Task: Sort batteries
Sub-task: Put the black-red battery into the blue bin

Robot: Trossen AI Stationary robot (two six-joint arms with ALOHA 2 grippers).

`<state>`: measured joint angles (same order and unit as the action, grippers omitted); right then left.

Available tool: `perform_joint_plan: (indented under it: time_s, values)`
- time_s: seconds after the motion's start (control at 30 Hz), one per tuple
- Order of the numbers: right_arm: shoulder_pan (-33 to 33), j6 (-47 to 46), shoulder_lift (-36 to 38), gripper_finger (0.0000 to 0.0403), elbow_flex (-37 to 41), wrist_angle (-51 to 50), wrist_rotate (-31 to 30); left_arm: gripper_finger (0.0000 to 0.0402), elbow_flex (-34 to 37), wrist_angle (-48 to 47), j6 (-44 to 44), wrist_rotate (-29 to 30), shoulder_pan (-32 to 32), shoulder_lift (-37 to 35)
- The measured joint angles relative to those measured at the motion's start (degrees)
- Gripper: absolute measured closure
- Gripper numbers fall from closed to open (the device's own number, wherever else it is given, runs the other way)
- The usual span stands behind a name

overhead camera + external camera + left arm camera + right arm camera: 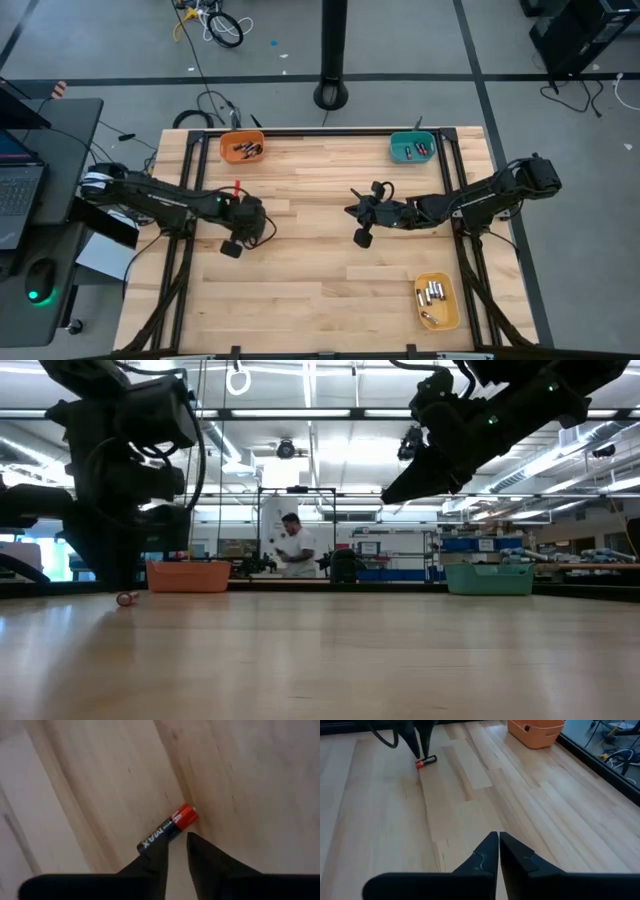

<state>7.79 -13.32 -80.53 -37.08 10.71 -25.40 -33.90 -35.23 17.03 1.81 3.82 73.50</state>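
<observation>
While the high view hides it, the left wrist view shows the left gripper, jaws slightly parted, straddling a black-and-red battery on the worktop. Right gripper hovers mid-worktop, clenched empty.

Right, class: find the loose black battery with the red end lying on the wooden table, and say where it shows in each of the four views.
High view: the black cylindrical battery with the red end lies left of centre, below the orange plastic bin.
Low view: far left on the tabletop, beside the orange bin.
Left wrist view: centre, just past the dark fingers.
Right wrist view: upper left.
Shared landmark: the orange bin, absent only from the left wrist view.
</observation>
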Motion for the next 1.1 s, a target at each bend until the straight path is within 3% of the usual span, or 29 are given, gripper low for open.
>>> perform_joint_plan:
  time_s: [0.3,0.57,0.83,0.97,1.1]
  values:
    - [0.0,0.0,0.02,0.0387,0.0,-0.19,0.03,0.0266,-4.47,-2.33,6.32,3.32,0.48,3.68]
    - [0.04,0.0,0.02,0.0382,0.0,-0.46,0.19,0.0264,-4.51,-0.54,15.35,7.02,0.48,7.47]
    - [0.04,0.0,0.02,0.0385,0.0,-0.47,0.21,0.0264,-6.21,1.63,17.39,9.52,0.48,8.7]
    - [0.04,0.0,0.02,0.0381,0.0,-0.49,0.36,0.0264,-9.74,-0.74,11.65,9.2,0.52,8.68]
    - [0.04,-0.03,0.02,0.0383,0.0,-0.49,1.3,0.0264,-13.12,-1.35,-5.1,3.2,0.15,8.68]
